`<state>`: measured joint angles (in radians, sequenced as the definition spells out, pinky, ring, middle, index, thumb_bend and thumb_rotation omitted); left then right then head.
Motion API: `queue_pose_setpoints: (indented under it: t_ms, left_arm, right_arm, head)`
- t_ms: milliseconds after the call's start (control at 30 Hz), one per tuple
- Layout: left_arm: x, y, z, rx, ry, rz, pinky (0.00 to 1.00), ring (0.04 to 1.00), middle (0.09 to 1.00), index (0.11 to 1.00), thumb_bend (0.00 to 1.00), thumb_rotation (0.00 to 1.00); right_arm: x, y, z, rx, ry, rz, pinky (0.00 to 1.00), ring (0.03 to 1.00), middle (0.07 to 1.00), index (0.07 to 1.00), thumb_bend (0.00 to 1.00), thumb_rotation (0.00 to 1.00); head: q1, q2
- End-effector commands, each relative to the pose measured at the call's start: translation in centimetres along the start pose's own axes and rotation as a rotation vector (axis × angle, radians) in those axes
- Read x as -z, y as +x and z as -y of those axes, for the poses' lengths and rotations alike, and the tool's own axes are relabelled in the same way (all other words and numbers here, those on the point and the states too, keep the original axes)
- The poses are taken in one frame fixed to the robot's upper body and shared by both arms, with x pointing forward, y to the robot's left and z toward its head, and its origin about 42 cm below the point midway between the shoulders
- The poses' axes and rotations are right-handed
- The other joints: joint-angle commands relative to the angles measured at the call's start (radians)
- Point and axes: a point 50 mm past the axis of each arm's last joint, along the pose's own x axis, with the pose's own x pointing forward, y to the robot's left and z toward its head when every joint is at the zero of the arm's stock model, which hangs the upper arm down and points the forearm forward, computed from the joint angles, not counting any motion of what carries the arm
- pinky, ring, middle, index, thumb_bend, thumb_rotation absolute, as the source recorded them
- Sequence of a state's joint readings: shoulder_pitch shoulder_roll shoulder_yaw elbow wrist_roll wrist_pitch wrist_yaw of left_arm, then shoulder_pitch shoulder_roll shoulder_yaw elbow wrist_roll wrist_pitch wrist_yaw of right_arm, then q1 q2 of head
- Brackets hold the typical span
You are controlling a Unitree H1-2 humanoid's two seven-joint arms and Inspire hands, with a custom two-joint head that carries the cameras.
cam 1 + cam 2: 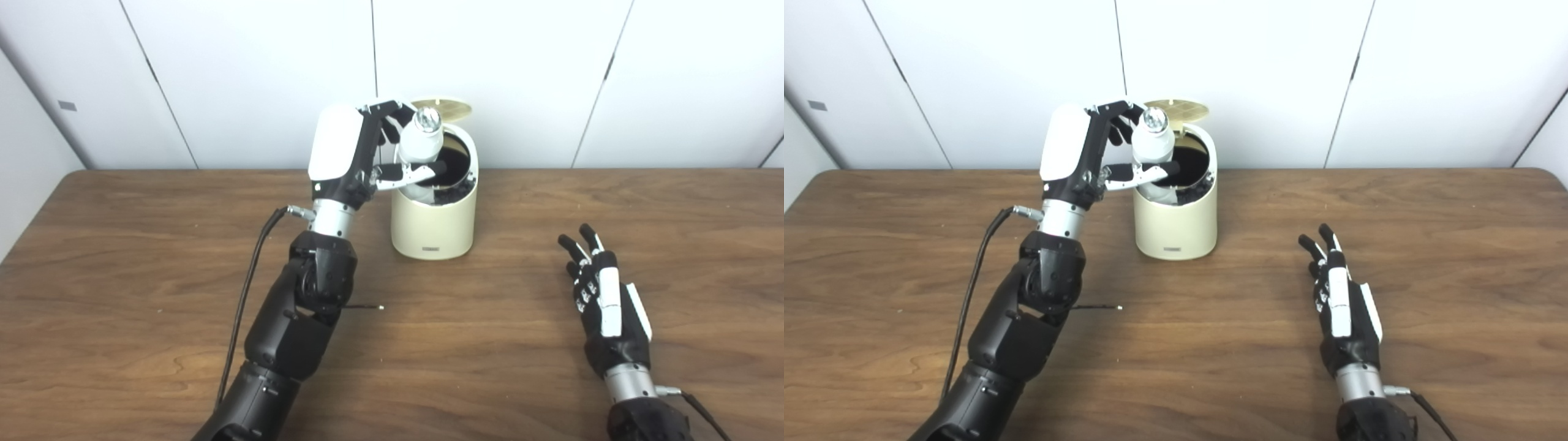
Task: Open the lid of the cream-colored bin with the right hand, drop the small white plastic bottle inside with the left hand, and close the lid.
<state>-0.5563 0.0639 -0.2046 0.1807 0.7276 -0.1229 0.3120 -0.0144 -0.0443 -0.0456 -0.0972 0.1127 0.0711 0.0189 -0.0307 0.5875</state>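
Nearest, at the right of the wooden counter (153,294), the right hand (603,306) hovered with its fingers spread and straight, holding nothing, well apart from the bin. Farther in and to the left, the left hand (367,153) was raised over the counter, closed around the small white plastic bottle (421,144), thumb across its front and fingers behind. The bottle stood nearly upright with its cap up, its lower end at or just inside the left side of the mouth of the cream-colored bin (436,223); how deep it reached was hard to tell. Behind it, the lid (444,109) stood tipped back and open. The risk from here looked twofold: released this close to the rim, the bottle could catch the edge and topple onto the counter; and the unheld lid could fall shut on the bottle or fingers.
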Motion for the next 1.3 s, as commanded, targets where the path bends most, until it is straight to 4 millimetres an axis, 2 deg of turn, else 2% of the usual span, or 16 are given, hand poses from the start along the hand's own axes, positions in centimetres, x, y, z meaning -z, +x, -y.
queue_pose_setpoints:
  t_ms: [0,600,833,1267]
  left_arm:
    - [-1.3,1.9,-0.9,-0.053,0.003,0.067,0.35,0.416,0.537,0.491,0.47,0.00]
    - [-2.8,2.3,-0.4,-0.065,-0.023,0.096,0.35,0.419,0.529,0.490,0.47,0.00]
    - [-2.3,2.3,0.3,-0.050,-0.005,0.090,0.32,0.415,0.541,0.501,0.47,0.00]
    - [-0.7,1.7,1.0,-0.020,0.027,0.075,0.35,0.421,0.547,0.489,0.47,0.00]
  right_arm:
    - [0.1,0.3,-1.0,-0.026,0.009,-0.015,1.00,0.994,0.904,0.975,0.63,1.00]
    - [0.2,0.3,-1.1,-0.040,-0.005,-0.021,1.00,0.996,0.907,0.987,0.61,1.00]
    - [0.1,0.3,-1.3,-0.044,-0.004,-0.016,1.00,0.993,0.899,0.983,0.60,1.00]
    - [-0.1,0.3,-1.4,-0.050,-0.015,-0.014,1.00,0.999,0.903,0.986,0.62,1.00]
  head:
    - [-0.001,0.001]
    - [-0.006,0.007]
    - [-0.013,0.005]
    - [-0.016,0.007]
